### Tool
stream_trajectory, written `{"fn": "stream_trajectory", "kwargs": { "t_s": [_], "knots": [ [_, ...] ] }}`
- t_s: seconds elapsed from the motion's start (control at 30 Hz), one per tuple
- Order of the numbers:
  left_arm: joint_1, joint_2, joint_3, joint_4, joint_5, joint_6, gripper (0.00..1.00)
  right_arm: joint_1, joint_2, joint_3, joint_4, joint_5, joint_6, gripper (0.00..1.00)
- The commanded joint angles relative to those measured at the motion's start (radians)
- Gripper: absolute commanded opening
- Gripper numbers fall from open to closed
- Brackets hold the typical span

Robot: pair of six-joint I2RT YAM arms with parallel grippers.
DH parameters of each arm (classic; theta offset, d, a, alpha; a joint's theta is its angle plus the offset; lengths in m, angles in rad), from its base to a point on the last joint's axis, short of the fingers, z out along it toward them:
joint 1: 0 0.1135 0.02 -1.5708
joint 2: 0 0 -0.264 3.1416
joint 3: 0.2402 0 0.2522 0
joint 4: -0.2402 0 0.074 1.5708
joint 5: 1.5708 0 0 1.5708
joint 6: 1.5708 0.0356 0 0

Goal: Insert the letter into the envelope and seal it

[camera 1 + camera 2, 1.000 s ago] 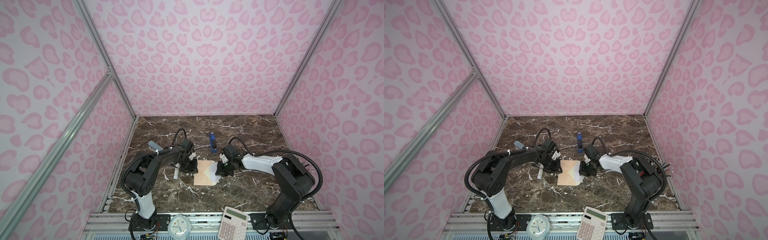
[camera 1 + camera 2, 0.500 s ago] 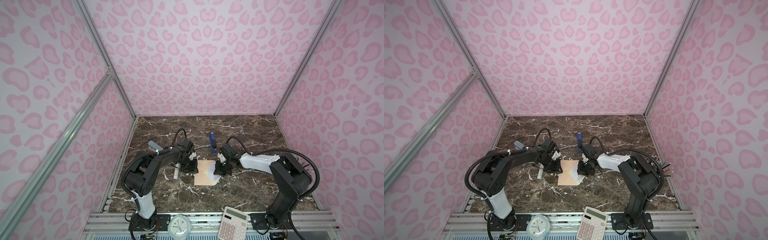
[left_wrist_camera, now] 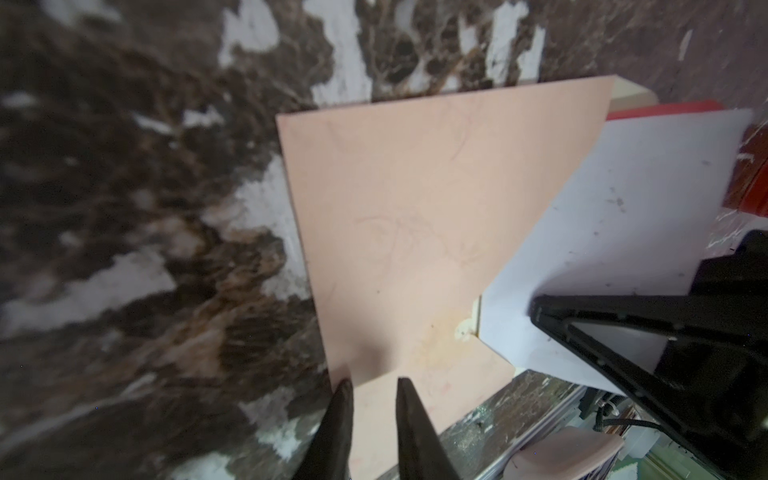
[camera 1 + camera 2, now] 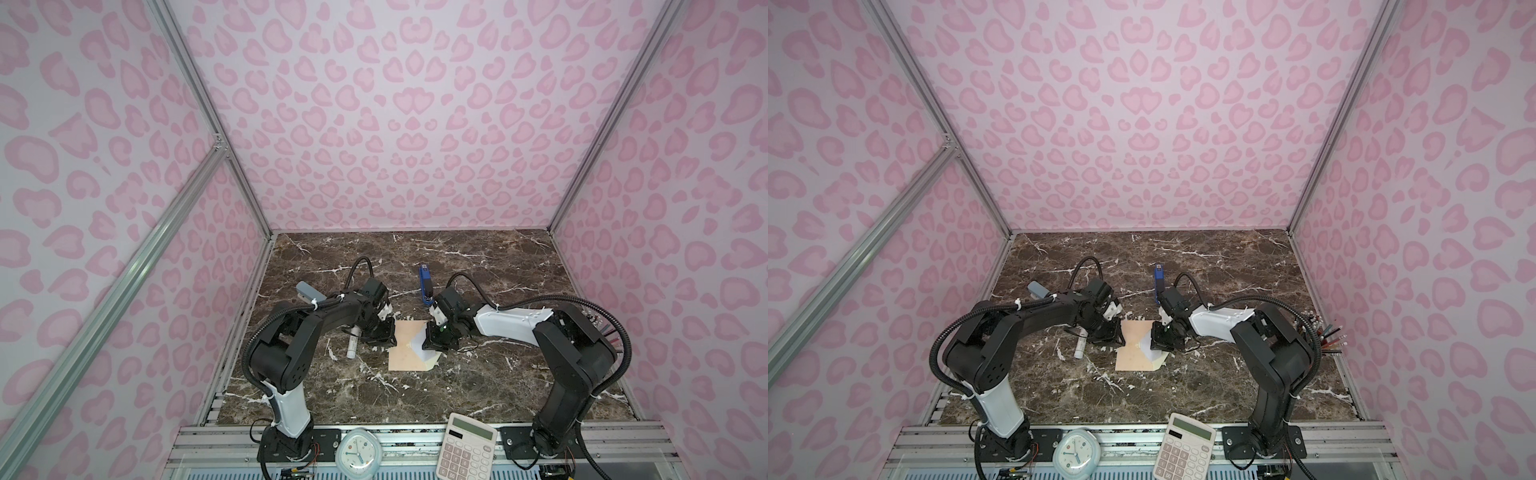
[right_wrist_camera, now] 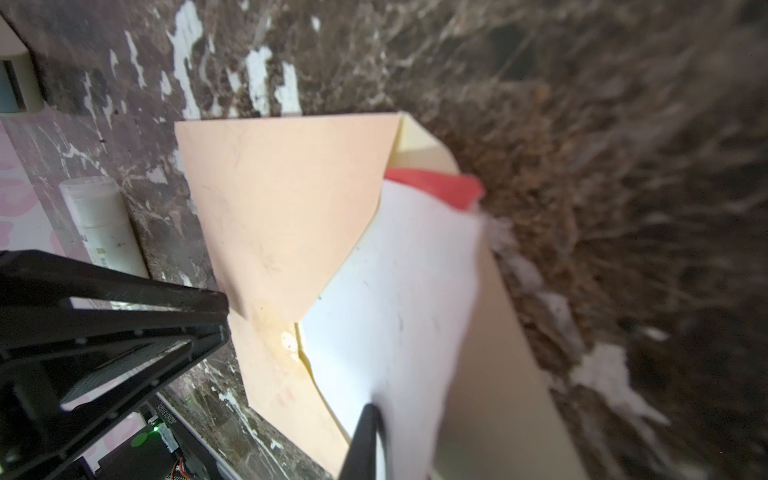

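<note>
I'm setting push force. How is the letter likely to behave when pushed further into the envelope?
The letter looks thin and floppy: its free edge curves, so it would probably buckle rather than slide stiffly. A single sheet, it is likely very light. It might catch at the mouth of the envelope, being only partly in.

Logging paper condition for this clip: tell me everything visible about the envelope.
The envelope is plain peach paper, lightly scuffed, lying flat on the marble table near its middle. Its back faces up, diagonal seams meeting at a small pale blob. The flap is open at the right in both top views, cream inside showing. The letter sticks partway out of the opening. The left gripper rests its tips on the opposite edge, slightly apart.
</note>
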State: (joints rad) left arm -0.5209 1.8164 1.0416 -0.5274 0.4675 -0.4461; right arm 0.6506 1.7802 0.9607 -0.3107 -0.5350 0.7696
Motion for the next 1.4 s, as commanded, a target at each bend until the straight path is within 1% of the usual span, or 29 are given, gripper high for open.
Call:
{"fn": "stream_trajectory", "kwargs": {
  "t_s": [0.0,0.13,0.27,0.37,0.47,0.6,0.67,0.73,0.93,1.03,1.37],
  "knots": [
    [0.001,0.009,0.000,-0.045,-0.044,0.003,0.23,-0.005,-0.013,-0.009,0.004,-0.008,-0.004,0.21],
    [0.004,0.009,0.001,-0.047,-0.044,0.003,0.23,-0.018,-0.039,-0.016,-0.008,-0.007,-0.009,0.30],
    [0.007,0.009,0.001,-0.049,-0.046,0.006,0.23,-0.027,-0.063,-0.016,-0.030,-0.011,-0.022,0.37],
    [0.009,0.011,0.001,-0.049,-0.046,0.006,0.23,-0.030,-0.073,-0.016,-0.042,-0.012,-0.027,0.39],
    [0.010,0.012,0.003,-0.050,-0.045,0.007,0.23,-0.034,-0.080,-0.020,-0.048,-0.011,-0.029,0.39],
    [0.012,0.011,0.004,-0.051,-0.044,0.010,0.23,-0.035,-0.083,-0.023,-0.053,-0.011,-0.033,0.34],
    [0.011,0.012,0.005,-0.052,-0.043,0.011,0.23,-0.036,-0.081,-0.024,-0.053,-0.010,-0.034,0.30],
    [0.012,0.012,0.004,-0.051,-0.041,0.010,0.23,-0.036,-0.074,-0.025,-0.048,-0.014,-0.033,0.22],
    [0.012,0.012,0.004,-0.050,-0.039,0.010,0.23,-0.036,-0.048,-0.026,-0.015,-0.031,-0.019,0.13],
    [0.012,0.012,0.003,-0.049,-0.037,0.009,0.23,-0.034,-0.035,-0.025,0.005,-0.040,-0.010,0.11],
    [0.012,0.009,-0.001,-0.045,-0.028,0.006,0.23,-0.023,-0.006,-0.062,0.124,-0.076,0.036,0.10]
  ]
}}
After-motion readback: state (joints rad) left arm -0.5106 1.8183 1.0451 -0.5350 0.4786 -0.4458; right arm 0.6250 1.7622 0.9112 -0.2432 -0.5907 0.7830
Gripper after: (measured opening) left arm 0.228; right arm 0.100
